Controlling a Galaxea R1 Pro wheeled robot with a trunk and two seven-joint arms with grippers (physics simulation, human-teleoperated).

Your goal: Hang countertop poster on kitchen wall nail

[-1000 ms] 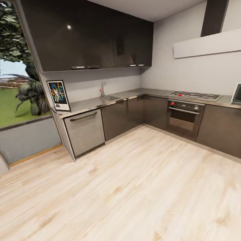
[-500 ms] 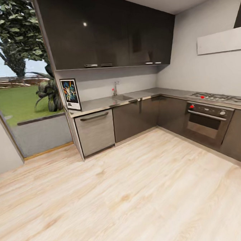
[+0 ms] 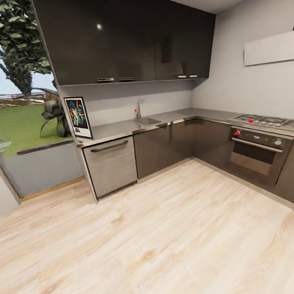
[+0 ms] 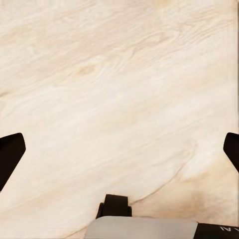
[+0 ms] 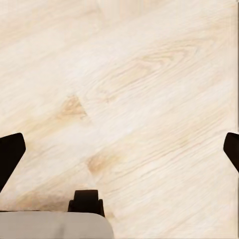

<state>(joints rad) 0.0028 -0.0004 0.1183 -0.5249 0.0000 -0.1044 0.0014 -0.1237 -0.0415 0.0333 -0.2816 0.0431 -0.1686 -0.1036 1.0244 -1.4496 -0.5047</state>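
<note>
The poster (image 3: pixel 78 117) stands upright at the left end of the kitchen countertop (image 3: pixel 115 130), clear of the grey wall. It has a thin black frame, a white border and dark blue artwork. The grey metal worktop runs right past the sink (image 3: pixel 146 120) and chrome tap (image 3: pixel 138 108), then turns along the right wall. My left gripper (image 4: pixel 119 149) hangs open over bare wood floor, its dark fingertips (image 4: pixel 10 155) far apart. My right gripper (image 5: pixel 119 149) is open over the floor too, with nothing between its fingertips (image 5: pixel 10 157).
Dark wall cabinets (image 3: pixel 126 39) hang above the worktop. A steel dishwasher front (image 3: pixel 111 166) sits below the poster. An oven (image 3: pixel 259 153) and hob (image 3: pixel 268 122) stand at the right. A big window (image 3: pixel 21 107) onto a garden lies left. Pale wood floor (image 3: pixel 162 233) stretches between me and the cabinets.
The whole head view has shifted, so the camera has moved: the kitchen looks closer and the oven sits further right. The poster stays in its place on the worktop.
</note>
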